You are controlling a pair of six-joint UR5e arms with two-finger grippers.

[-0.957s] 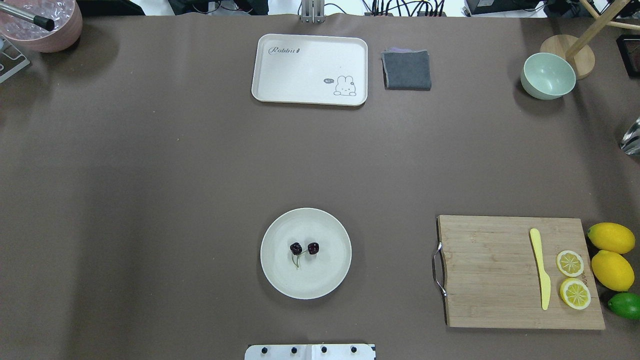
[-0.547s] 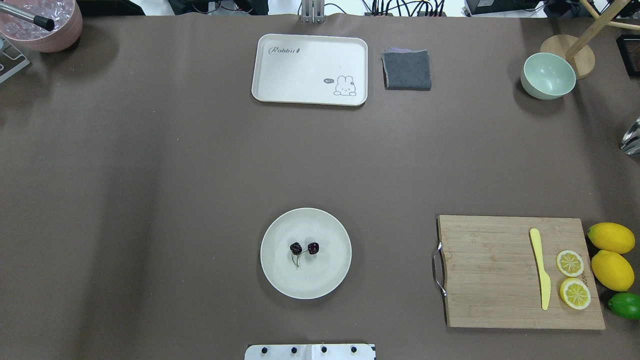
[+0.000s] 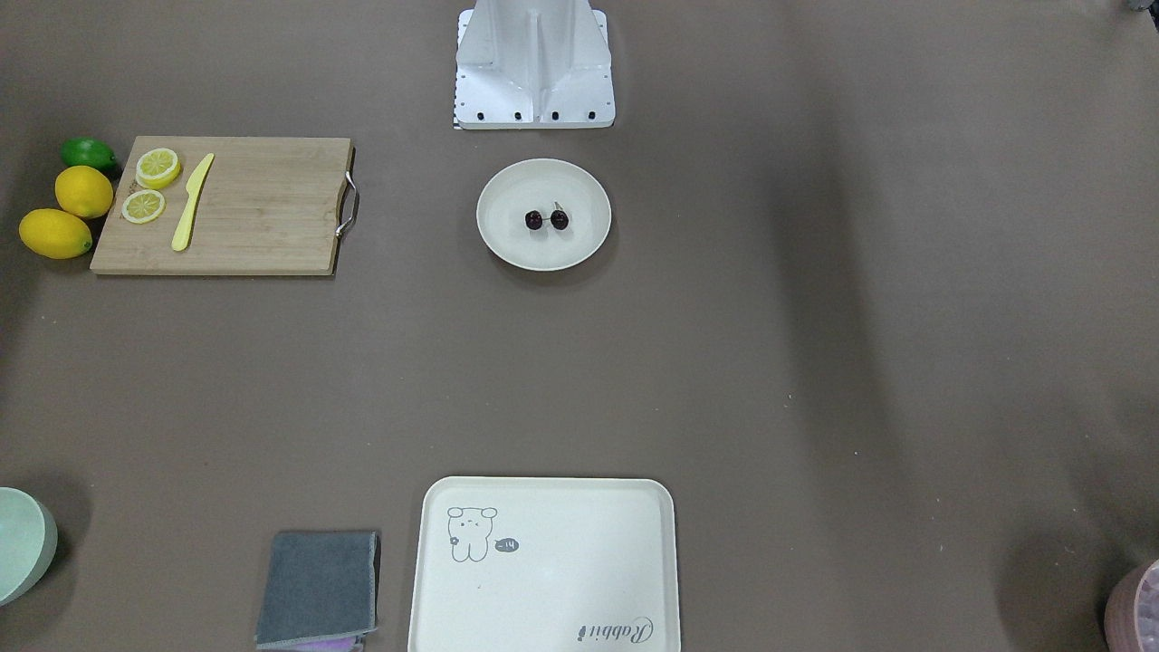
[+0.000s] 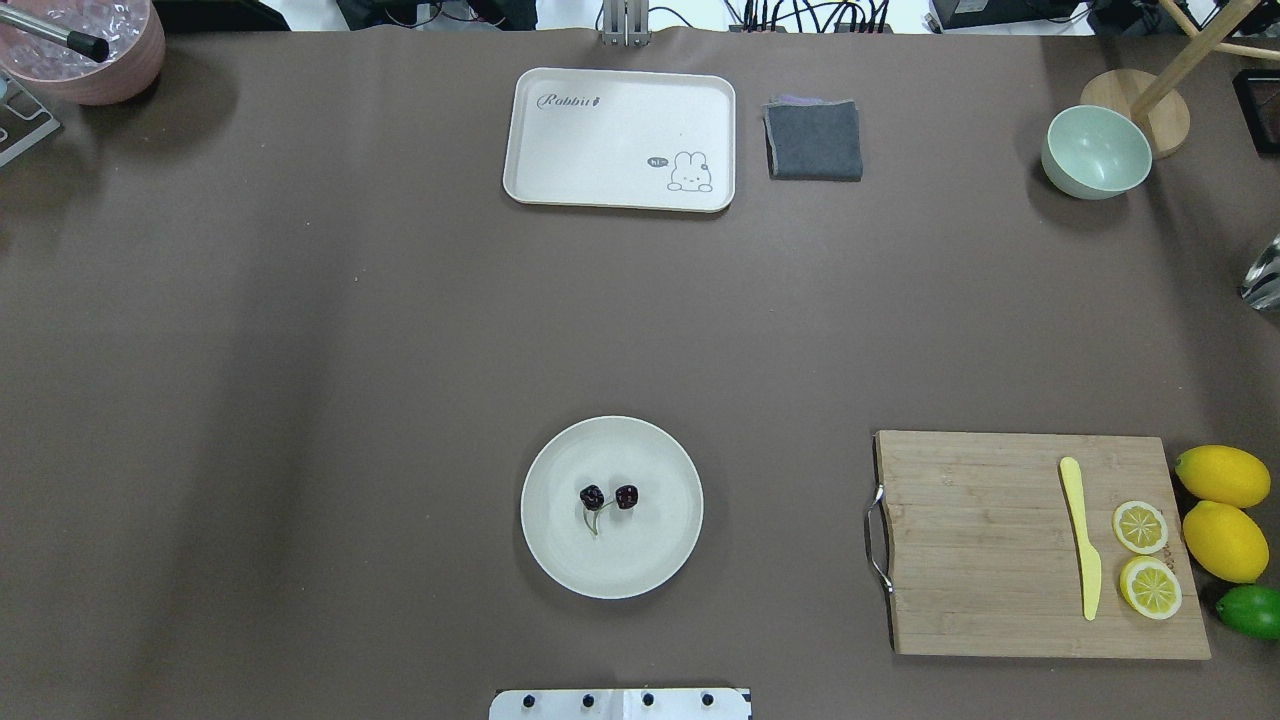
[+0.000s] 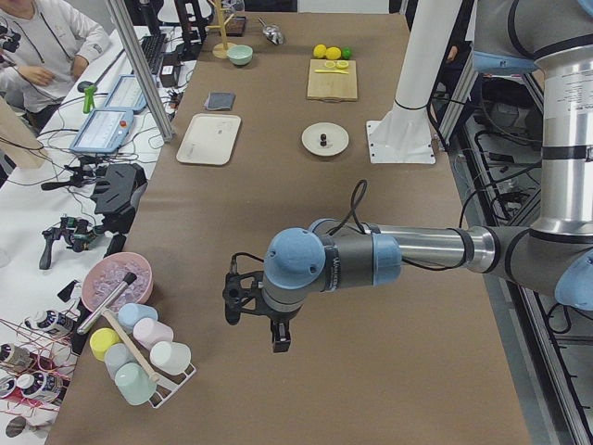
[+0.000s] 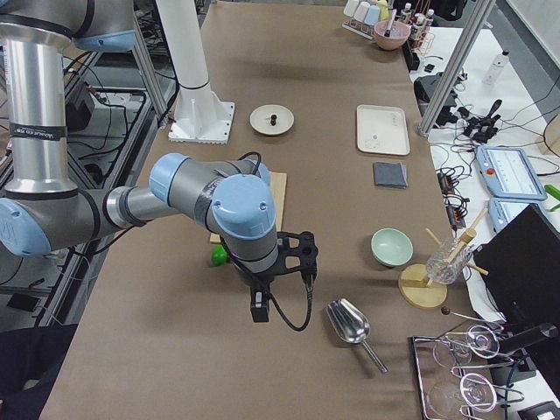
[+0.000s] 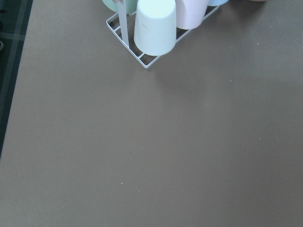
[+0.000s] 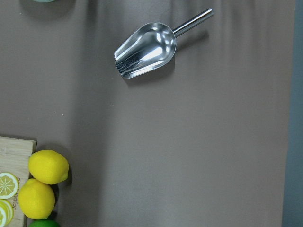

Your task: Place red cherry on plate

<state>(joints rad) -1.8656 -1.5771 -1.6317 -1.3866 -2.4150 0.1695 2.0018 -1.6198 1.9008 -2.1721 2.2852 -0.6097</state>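
The red cherry [image 4: 592, 496] is lying inside the plate [image 4: 640, 565], about at its middle. The two dark fruits are sitting side by side, with their thin stems running toward the robot's base. The plate is resting on the desk [image 4: 300, 400] just in front of that base, well apart from the wooden cutting board [image 4: 980, 545] on the robot's right.

Neither pincer is working near the fruit. The left pincer [image 5: 236, 298] is hanging over the desk's far left end, near a wire rack [image 7: 142, 60] of upturned cups [image 7: 155, 26] (its wrist camera is looking down on that rack and on bare desk). The cherry is lying well apart from it, far along the desk. The right pincer [image 6: 302, 251] is hovering over the opposite end, near a lime [image 6: 219, 255] and a metal scoop [image 8: 144, 49], with two lemons [image 8: 47, 166] showing at the edge of its wrist view. The plate is sitting well apart from this pincer too. Both pincers are showing only in the side views, so I cannot tell whether either one is standing wide or narrow
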